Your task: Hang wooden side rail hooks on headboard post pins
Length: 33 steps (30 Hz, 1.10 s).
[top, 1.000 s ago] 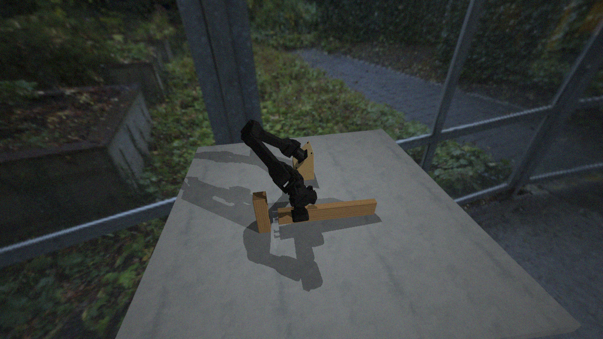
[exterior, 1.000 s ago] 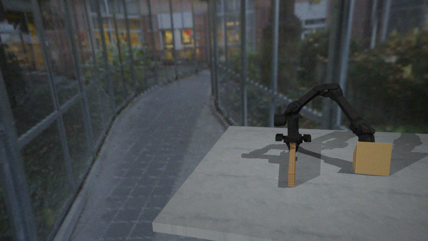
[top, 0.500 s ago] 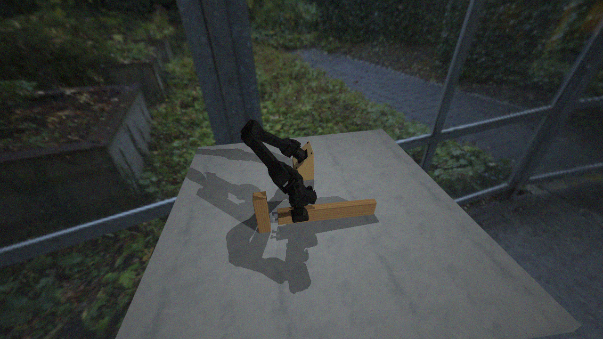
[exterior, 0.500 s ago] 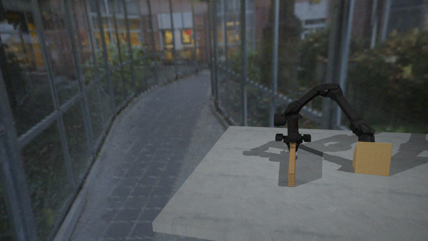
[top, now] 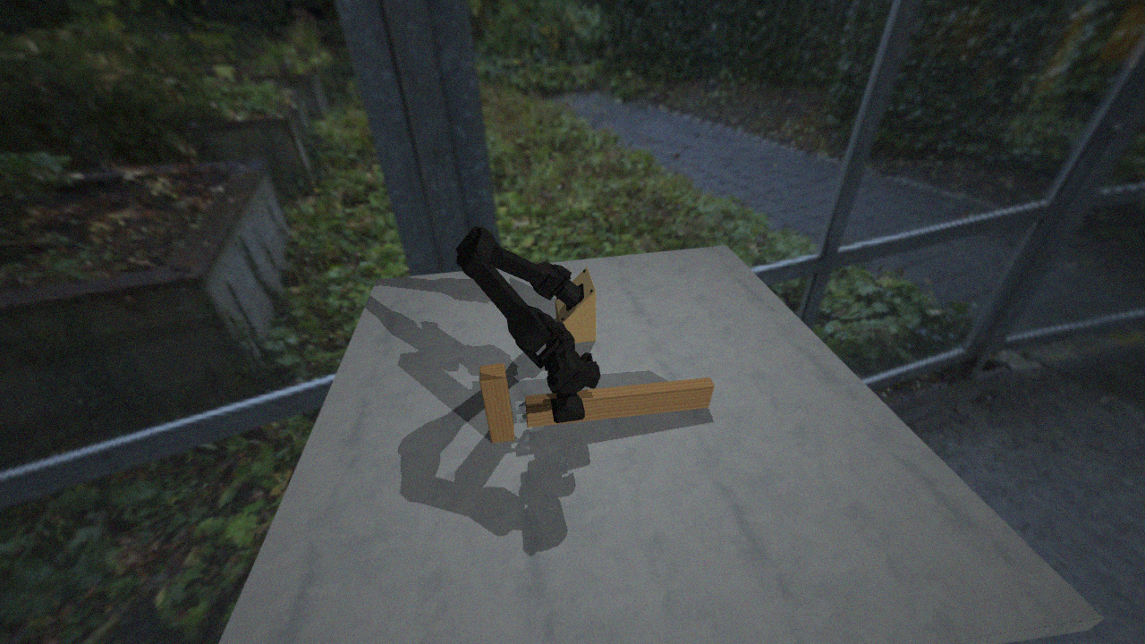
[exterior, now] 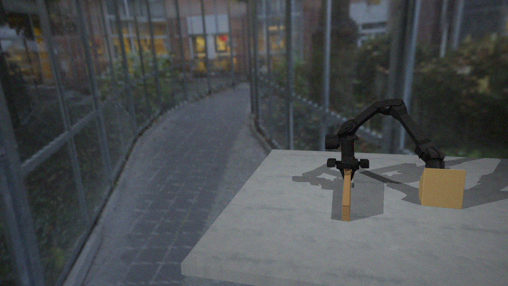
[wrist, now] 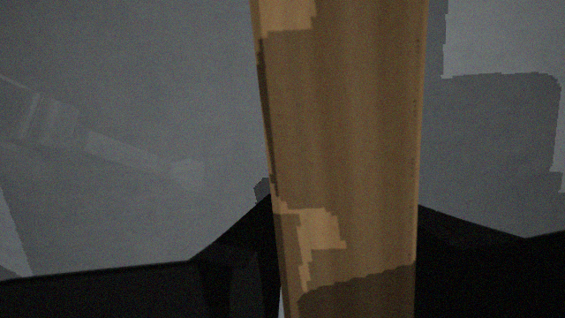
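The wooden side rail (top: 648,398) (exterior: 346,192) (wrist: 344,132) stands on its long edge, its far end low at the table. My gripper (top: 568,410) (exterior: 347,174) is shut on the rail near its hook end, pointing down, with a dark finger on each side of the rail in the wrist view. The headboard post (top: 497,404) stands upright just left of the rail's hook end in the top view. Small grey hooks (top: 520,411) show in the narrow gap between rail and post. The slot and pins are hidden, and I cannot tell whether the hooks touch the post.
The arm's base stands by a tan wedge-shaped block (top: 586,316) (exterior: 443,188) behind the rail. All stand on the grey table (top: 720,544) (exterior: 284,241), whose edges show in the top and exterior views. Dark arm shadows fall around the post and rail.
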### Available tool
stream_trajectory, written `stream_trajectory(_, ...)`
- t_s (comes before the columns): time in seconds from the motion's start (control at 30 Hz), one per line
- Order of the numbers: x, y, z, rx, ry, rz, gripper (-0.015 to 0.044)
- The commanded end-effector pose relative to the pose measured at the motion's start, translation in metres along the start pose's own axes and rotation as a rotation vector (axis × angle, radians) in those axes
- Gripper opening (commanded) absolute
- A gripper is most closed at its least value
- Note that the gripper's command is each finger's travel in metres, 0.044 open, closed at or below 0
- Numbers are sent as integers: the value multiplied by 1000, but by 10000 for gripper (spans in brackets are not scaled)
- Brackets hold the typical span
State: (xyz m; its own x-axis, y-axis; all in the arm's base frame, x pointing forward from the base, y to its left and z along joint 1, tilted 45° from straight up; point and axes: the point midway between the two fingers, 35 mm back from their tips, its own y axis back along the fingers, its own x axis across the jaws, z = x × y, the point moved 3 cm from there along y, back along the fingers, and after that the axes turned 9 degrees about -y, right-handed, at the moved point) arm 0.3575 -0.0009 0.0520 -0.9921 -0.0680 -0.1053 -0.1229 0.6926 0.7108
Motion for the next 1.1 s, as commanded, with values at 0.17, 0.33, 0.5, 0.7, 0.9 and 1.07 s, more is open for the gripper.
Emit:
stream_trajectory(0.17,-1,5,-3,-2,-3,-18,0)
stream_trajectory(0.33,-1,4,-3,-2,-3,-18,0)
stream_trajectory(0.5,-1,4,-4,-2,-3,-18,0)
stream_trajectory(0.7,-1,4,-4,-2,-3,-18,0)
stream_trajectory(0.9,-2,5,-5,-2,-3,-18,0)
stream_trajectory(1.07,-2,5,-6,-2,-3,-18,0)
